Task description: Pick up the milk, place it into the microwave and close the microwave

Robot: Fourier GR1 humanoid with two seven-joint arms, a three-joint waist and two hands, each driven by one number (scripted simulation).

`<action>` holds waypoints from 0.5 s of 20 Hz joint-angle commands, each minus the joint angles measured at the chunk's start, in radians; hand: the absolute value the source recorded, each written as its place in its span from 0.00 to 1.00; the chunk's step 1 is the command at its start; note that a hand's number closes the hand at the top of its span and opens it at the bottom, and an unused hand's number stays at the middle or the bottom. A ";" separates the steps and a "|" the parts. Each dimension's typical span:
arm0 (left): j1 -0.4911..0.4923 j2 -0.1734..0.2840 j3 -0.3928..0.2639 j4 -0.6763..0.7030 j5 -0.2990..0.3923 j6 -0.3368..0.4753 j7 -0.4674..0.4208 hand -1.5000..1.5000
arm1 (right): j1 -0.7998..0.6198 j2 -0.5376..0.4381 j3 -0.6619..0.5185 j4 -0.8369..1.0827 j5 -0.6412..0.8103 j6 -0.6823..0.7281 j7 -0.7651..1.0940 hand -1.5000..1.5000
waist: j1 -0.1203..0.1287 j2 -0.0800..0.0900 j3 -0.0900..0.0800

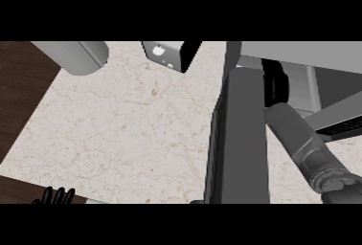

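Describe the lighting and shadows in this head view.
Head view: even, soft light on the pale counter, no glare and no hard shadows; the microwave door and right forearm are shaded dark grey; the microwave's inside is grey, and the right hand is partly visible; left hand shows at the bottom edge.

Left hand [56, 195]: showing only fingertips at the lower edge.
Right forearm [308, 143]: reaching into the microwave [297, 52], possibly past its open door [242, 139].

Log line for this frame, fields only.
right forearm: reaching into microwave | door: open | milk: unseen | left hand: resting, lower-left
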 commanded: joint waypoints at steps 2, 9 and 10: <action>-0.009 -0.009 0.005 0.010 -0.005 0.000 -0.019 0.00 | -0.012 0.058 0.004 -0.009 0.003 0.066 -0.022 0.00 | 0.001 -0.003 0.002; -0.015 -0.008 0.000 -0.015 -0.002 0.002 -0.002 0.00 | -0.036 0.092 -0.047 -0.048 -0.050 0.185 -0.050 0.00 | -0.018 -0.005 0.005; 0.006 -0.007 -0.003 0.012 -0.007 -0.005 -0.020 0.00 | -0.014 0.079 -0.069 -0.069 -0.073 0.252 -0.094 0.00 | -0.036 -0.014 0.004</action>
